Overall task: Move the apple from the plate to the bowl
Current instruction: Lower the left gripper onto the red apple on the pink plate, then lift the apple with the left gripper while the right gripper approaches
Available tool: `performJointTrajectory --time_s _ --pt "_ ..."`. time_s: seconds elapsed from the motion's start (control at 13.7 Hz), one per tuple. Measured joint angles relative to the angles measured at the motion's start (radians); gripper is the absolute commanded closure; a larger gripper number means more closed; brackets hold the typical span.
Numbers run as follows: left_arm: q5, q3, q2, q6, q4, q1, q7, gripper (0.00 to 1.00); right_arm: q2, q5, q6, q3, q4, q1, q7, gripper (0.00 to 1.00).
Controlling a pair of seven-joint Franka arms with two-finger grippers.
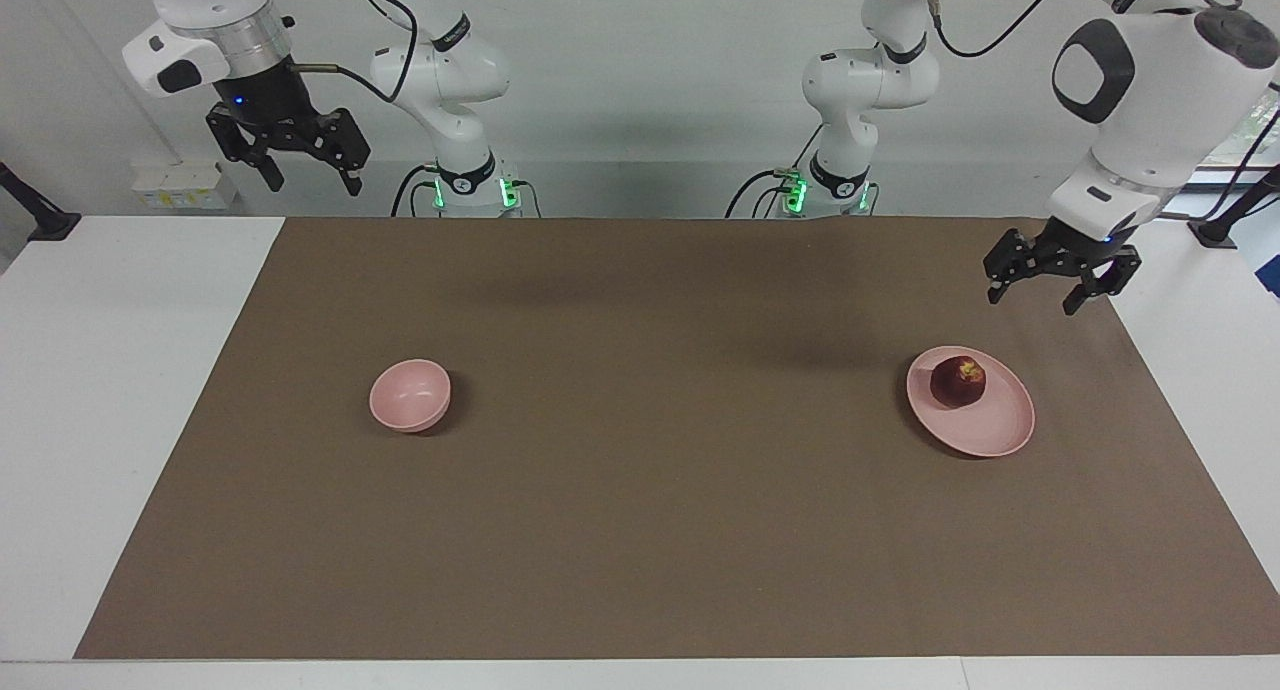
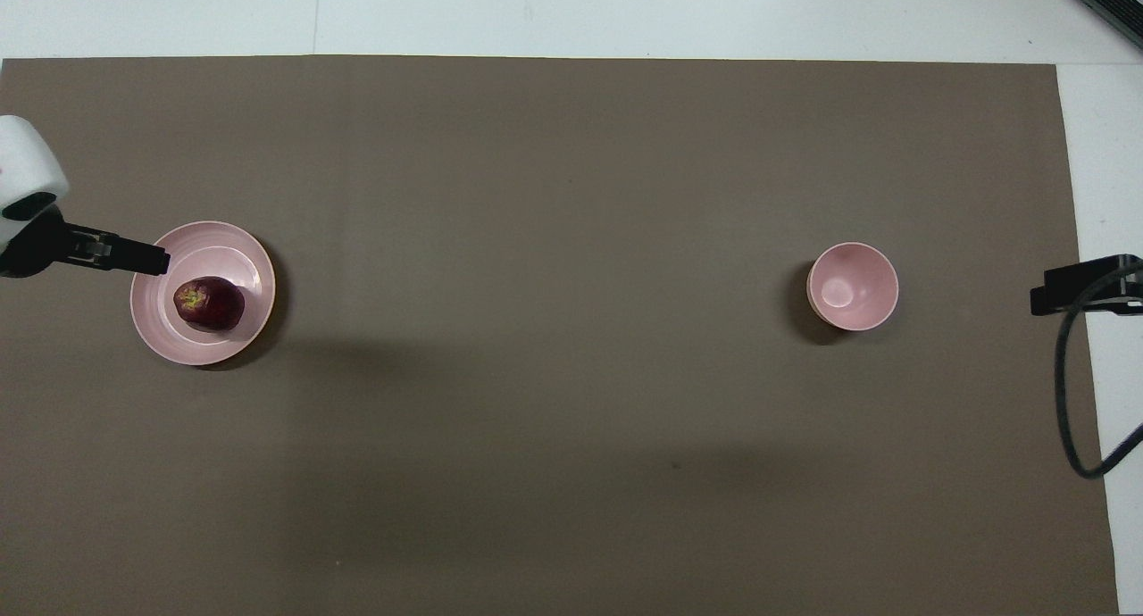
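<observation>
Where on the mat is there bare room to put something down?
The brown mat lies bare between the bowl and the plate, and along its edge farthest from the robots. Only the plate is taken: the apple sits on it, with the open left gripper hanging near it.

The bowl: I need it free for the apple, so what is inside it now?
Nothing: the bowl shows only its bare pink inside from overhead. The apple lies on the plate. What is under the bowl cannot be seen.
</observation>
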Motion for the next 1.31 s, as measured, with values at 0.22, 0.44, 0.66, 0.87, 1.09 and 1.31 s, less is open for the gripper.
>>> performJointTrajectory --time_s 0.22,0.44,0.66,0.87,1.09,1.31 --pt "0.0 0.0 0.008 0.136 -0.109 0.0 0.0 0.0 0.0 0.0 0.001 0.0 0.0 0.001 0.0 0.0" --pt "-0.001 0.004 0.062 0.268 -0.202 0.001 -0.014 0.0 -0.001 0.0 0.001 0.004 0.0 0.003 -0.002 0.0" --pt "-0.002 0.004 0.106 0.361 -0.26 0.001 -0.051 0.0 0.001 0.007 0.045 0.008 -0.039 0.004 -0.004 0.0" --pt "-0.002 0.004 0.108 0.444 -0.318 0.003 -0.061 0.0 0.013 0.047 0.158 0.008 -0.139 0.004 -0.004 0.0" --pt "-0.003 0.007 0.105 0.467 -0.336 0.009 -0.064 0.22 0.039 0.063 0.223 0.009 -0.187 0.024 -0.003 0.0" --pt "-0.003 0.01 0.1 0.467 -0.336 0.012 -0.063 0.92 0.076 0.11 0.26 0.01 -0.201 0.079 0.075 0.0"
